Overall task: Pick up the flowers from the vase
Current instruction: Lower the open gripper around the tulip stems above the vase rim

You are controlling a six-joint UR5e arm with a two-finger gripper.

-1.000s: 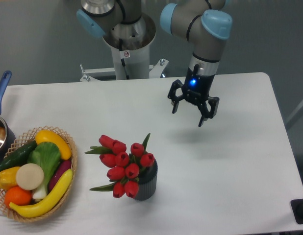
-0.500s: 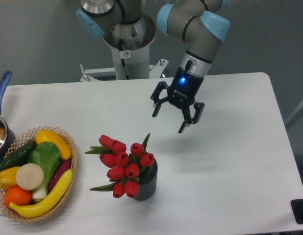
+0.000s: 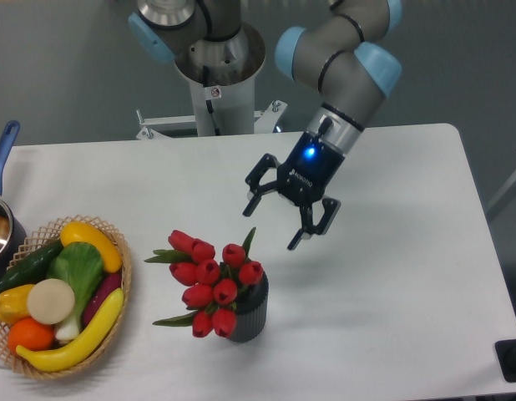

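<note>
On the white desk [image 3: 392, 276], the bunch of red artificial tulips [image 3: 209, 280] leans toward nine o'clock from its dark grey ribbed vase [image 3: 251, 313], while the gripper [image 3: 279, 219], fingers spread, hovers at its one o'clock, apparently lining up a grasp.

The flowers [image 3: 209, 280] are set in the vase [image 3: 250, 312] on the bench [image 3: 392, 284]; a basket [image 3: 118, 322] is placed left, the tool [image 3: 271, 224] above right.

Bright, even overhead light on the white table [image 3: 392, 276] (soft faint shadows), sharp focus
</note>
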